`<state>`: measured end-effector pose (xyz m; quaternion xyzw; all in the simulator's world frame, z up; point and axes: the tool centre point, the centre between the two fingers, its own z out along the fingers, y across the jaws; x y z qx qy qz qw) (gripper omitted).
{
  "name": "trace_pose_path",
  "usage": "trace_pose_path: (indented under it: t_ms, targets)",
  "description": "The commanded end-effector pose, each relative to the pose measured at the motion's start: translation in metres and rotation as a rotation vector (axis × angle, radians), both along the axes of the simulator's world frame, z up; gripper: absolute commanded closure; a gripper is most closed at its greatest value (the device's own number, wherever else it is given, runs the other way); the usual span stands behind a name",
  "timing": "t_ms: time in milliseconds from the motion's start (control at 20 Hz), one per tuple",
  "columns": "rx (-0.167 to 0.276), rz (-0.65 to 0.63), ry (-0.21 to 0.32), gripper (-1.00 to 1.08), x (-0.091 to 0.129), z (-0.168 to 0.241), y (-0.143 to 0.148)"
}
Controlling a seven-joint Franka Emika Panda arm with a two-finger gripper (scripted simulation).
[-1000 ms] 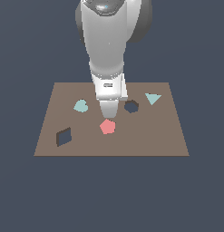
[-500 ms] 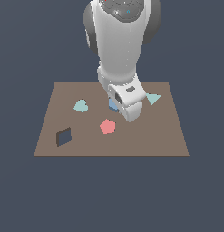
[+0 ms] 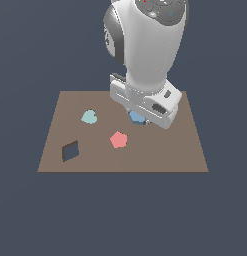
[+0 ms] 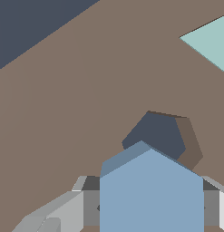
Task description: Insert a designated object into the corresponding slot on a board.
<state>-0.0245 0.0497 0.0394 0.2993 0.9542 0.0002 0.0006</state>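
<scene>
Blue and hexagon-like, the small block [image 4: 152, 190] sits pinched tight in the pincer [image 4: 152, 206], just above the dark hexagon hole [image 4: 161, 131] in the flat brown board [image 4: 63, 104]. Only the wrist view shows that hole; in the exterior view the arm hides it. No writing shows.

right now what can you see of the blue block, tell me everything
The blue block is a plain, matte light-blue piece with flat facets and angled edges. It sits between the gripper's grey fingers, which flank it on both sides. In the wrist view it is close to the dark hexagon slot in the brown board. In the exterior view the arm partly hides it.
</scene>
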Motion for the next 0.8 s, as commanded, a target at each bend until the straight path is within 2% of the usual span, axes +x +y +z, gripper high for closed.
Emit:
trace_pose_path:
  t_ms: [0, 400, 750]
  targets:
    - [0.0, 0.088, 0.0, 1.08, 0.0, 0.001, 0.007]
    - [0.0, 0.278, 0.0, 1.08, -0.004, 0.001, 0.022]
    - [0.0, 0.353, 0.001, 1.08, -0.007, 0.001, 0.028]
